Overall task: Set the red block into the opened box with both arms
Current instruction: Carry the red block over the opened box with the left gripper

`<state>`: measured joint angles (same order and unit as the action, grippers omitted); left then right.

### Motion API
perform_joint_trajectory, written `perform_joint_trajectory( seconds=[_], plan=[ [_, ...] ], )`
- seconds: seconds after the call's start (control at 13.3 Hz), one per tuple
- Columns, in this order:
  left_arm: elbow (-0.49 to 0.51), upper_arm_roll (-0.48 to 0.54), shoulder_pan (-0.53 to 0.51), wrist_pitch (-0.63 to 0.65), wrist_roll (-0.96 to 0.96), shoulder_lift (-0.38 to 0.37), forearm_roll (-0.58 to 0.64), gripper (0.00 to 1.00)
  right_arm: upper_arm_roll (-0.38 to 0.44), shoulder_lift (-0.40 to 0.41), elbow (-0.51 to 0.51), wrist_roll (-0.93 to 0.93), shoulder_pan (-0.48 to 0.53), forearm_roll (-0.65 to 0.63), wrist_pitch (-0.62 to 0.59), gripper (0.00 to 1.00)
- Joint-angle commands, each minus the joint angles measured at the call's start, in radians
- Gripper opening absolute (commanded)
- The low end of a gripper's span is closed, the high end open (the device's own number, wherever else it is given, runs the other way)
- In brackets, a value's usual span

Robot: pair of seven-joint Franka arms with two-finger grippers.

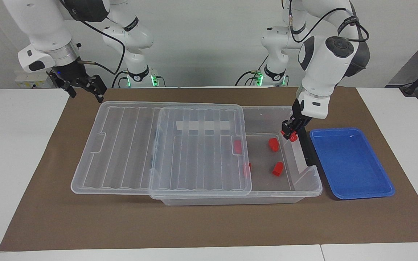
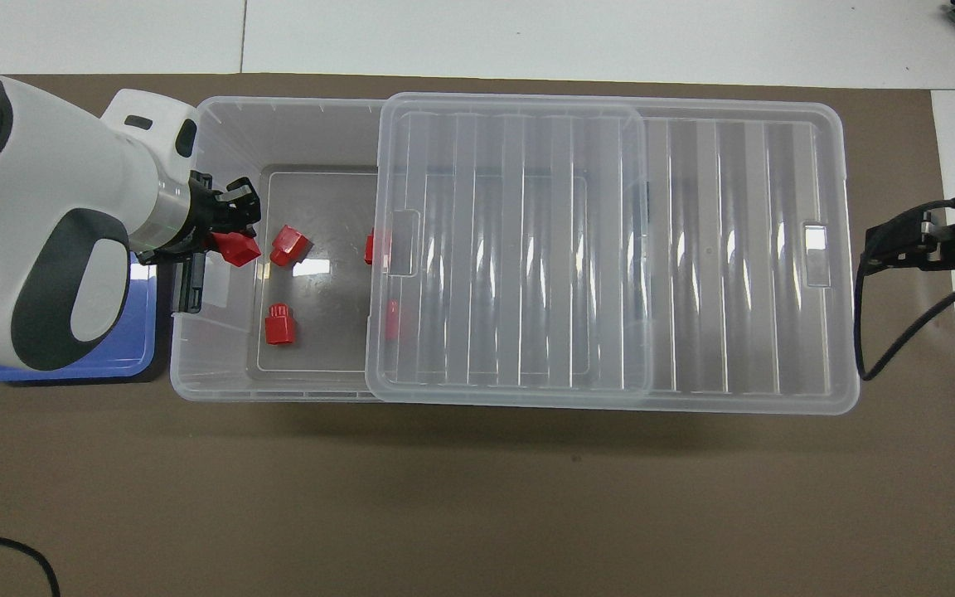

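Hanging over the uncovered end of the box (image 1: pixel 305 188), just inside its black-bar end, the left gripper (image 1: pixel 291 135) is seen w/ its fingers clamped on a red block (image 1: pixel 292 136); in the overhead view the same block (image 2: pixel 235 248) is held above the box floor, apart from the loose ones. The block is carried in the air, not yet set down. Four other red blocks are found in the box: one (image 1: pixel 273 144) nearer the robots, one (image 1: pixel 277 169) farther from them, both in the uncovered part; two more (image 1: pixel 237 146) (image 1: pixel 247 169) are partly hidden under the lid's edge. The ribbed clear lid (image 1: pixel 129 148) is laid on the box, slid toward the right arm's end so that it overhangs the box there, and only the left arm's end is left uncovered. A white tape strip (image 1: pixel 203 125) is seen through the lid. The black bar (image 1: pixel 305 145) is fixed on the box end toward the left arm. A blue tray (image 1: pixel 350 165) is placed just beside that end, on the brown mat (image 1: pixel 209 224); no block is seen in it. The right gripper (image 1: pixel 84 89) is held in the air by the lid's corner at the right arm's end, fingers spread, nothing gripped; the right arm is waiting.
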<state>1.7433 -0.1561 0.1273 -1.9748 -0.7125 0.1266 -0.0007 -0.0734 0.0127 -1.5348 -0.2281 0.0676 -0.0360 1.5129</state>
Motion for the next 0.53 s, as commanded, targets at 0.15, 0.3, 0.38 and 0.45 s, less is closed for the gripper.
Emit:
perform_joint_trajectory(
  seconds=[0.15, 0.3, 0.38, 0.45],
  plan=[
    [0.087, 0.015, 0.063, -0.145, -0.031, 0.013, 0.041, 0.0, -0.006, -0.005, -0.008, -0.011, 0.005, 0.005, -0.003, 1.0],
    [0.087, 0.016, 0.083, -0.16, -0.041, 0.037, 0.045, 0.0, -0.006, -0.005, -0.008, -0.01, 0.005, 0.005, -0.002, 1.0],
    [0.081, 0.016, 0.1, -0.174, -0.079, 0.068, 0.089, 0.0, -0.006, -0.005, -0.008, -0.01, 0.005, 0.005, 0.0, 1.0],
    [0.081, 0.015, 0.121, -0.208, -0.143, 0.099, 0.147, 0.0, -0.006, -0.005, -0.01, -0.011, 0.006, 0.005, 0.0, 1.0]
  ],
)
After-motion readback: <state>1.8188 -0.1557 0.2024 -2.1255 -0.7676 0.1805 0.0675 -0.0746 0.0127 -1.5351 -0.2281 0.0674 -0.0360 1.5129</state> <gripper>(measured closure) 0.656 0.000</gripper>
